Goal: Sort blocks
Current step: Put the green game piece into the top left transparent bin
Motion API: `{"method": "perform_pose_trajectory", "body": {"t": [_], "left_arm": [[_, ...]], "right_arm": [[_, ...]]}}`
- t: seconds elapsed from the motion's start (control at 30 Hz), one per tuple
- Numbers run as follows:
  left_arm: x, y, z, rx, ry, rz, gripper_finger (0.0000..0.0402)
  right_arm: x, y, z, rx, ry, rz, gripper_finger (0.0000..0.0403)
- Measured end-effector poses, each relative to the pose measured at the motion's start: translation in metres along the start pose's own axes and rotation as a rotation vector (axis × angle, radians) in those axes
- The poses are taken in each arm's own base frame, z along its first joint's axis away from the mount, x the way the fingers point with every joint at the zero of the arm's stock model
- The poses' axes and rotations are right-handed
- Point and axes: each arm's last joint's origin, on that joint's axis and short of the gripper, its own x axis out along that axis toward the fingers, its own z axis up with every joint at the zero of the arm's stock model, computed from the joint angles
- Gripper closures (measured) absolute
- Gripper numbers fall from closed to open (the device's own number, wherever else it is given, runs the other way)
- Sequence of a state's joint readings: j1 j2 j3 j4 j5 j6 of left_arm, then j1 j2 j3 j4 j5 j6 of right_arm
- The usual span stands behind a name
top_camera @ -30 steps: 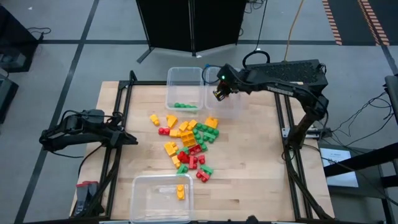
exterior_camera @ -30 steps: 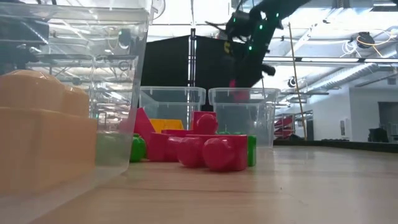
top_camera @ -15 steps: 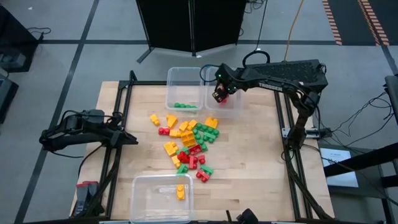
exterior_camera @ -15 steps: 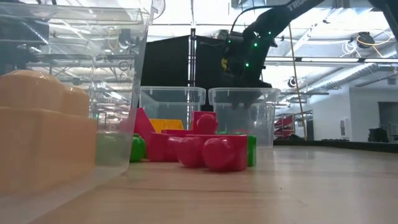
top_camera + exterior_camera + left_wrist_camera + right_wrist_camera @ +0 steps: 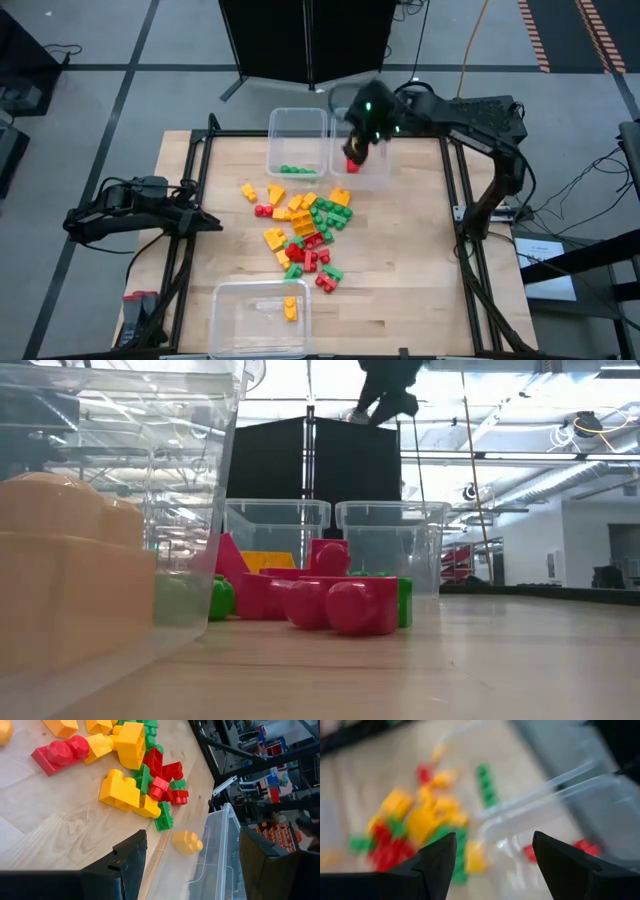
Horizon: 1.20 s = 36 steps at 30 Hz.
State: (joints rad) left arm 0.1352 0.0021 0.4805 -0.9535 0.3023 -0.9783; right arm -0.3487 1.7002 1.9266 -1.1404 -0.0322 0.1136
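While I watch from the high view, the right gripper [image 5: 362,130] hangs over the far right tub [image 5: 372,178], its image smeared; I cannot read its fingers there. A red block [image 5: 352,165] lies inside that tub. Green blocks [image 5: 298,170] lie in the far left tub [image 5: 296,122]. The main heap of blocks [image 5: 305,228] sits mid-table in red, green and yellow-orange. One yellow block [image 5: 290,308] lies in the near tub [image 5: 225,300]. The left gripper [image 5: 205,224] waits at the table's left edge.

Low view: near tub wall [image 5: 200,510] fills the left, a pale yellow block [image 5: 70,580] inside it. Red blocks [image 5: 330,600] stand in front of the two far tubs. The right arm shows dark at the top edge [image 5: 385,390], well above the tubs.

Left wrist view: fingers [image 5: 125,865] spread wide, nothing between them; the heap [image 5: 140,780] and the near tub rim [image 5: 220,850] lie ahead.

Right wrist view: fingers [image 5: 440,865] stand apart and empty; red pieces [image 5: 585,847] lie in the tub below, the heap [image 5: 420,825] beyond.
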Motion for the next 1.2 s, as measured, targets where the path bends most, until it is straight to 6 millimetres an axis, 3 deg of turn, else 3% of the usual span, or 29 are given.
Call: {"method": "perform_pose_trajectory", "body": {"t": [0.13,0.27,0.37,0.6,0.87,1.2], "left_arm": [[0.0,0.0,0.0,0.018,-0.005,0.003,0.0191],[0.0,0.0,0.0,0.044,-0.005,0.005,0.0191],[0.0,0.0,0.0,0.046,-0.007,0.007,0.0191],[0.0,0.0,0.0,0.045,-0.009,0.009,0.0191],[0.0,0.0,0.0,0.046,-0.008,0.01,0.0191],[0.0,0.001,0.0,0.067,-0.009,0.014,0.0191]], "right_arm": [[0.013,0.044,-0.027,-0.113,0.182,0.056,0.0147],[0.046,0.081,-0.059,-0.195,0.266,0.103,0.0147],[0.075,0.095,-0.079,-0.216,0.253,0.131,0.0147],[0.123,0.098,-0.105,-0.213,0.145,0.159,0.0147],[0.163,0.091,-0.127,-0.21,0.235,0.125,0.0147],[0.204,0.09,-0.138,-0.217,0.292,0.098,0.0147]]}}
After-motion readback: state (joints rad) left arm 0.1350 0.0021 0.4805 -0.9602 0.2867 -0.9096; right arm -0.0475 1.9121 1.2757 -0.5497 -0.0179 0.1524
